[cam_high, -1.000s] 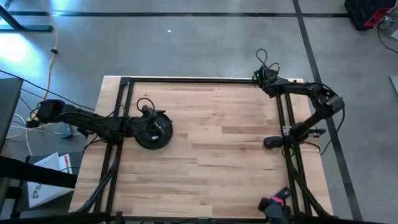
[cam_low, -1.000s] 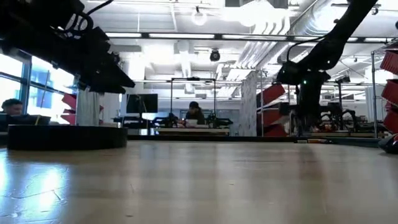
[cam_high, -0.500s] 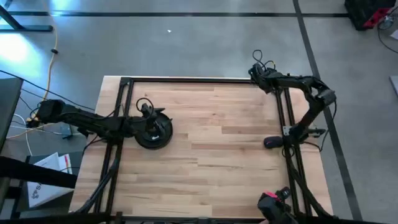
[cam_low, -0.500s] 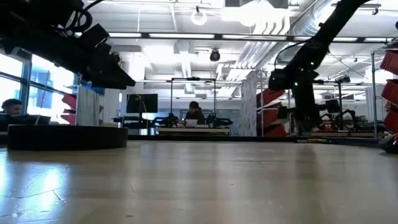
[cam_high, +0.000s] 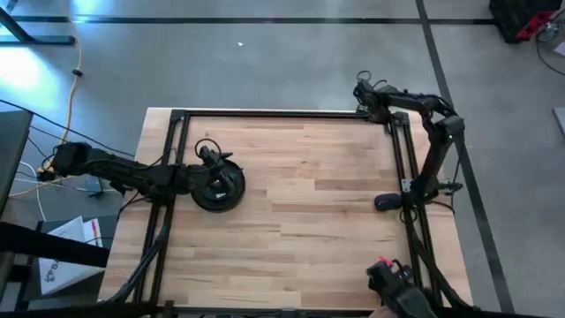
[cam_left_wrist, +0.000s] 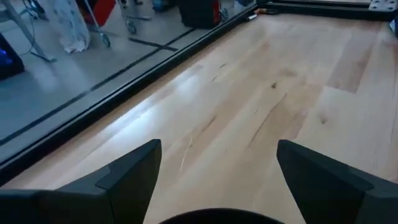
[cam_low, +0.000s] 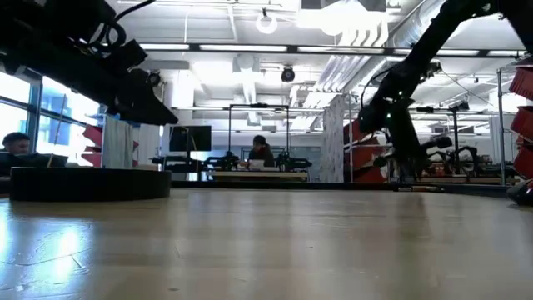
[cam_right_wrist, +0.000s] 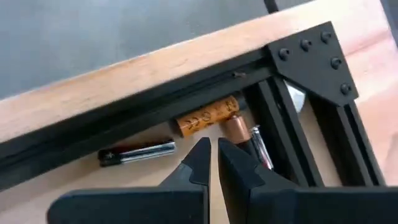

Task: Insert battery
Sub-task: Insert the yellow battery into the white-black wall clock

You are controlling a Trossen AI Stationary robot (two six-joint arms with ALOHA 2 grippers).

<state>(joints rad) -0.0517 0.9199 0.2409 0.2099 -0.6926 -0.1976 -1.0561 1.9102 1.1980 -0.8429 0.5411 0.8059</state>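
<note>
Hovering just short of the batteries (cam_right_wrist: 205,118), the right gripper's (cam_right_wrist: 213,151) jaws nearly closed.

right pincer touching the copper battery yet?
Cannot tell. In the right wrist view the right pincer fingertips sit right by the copper battery in the frame corner, nearly closed, but overlap hides any contact or gap.
</note>
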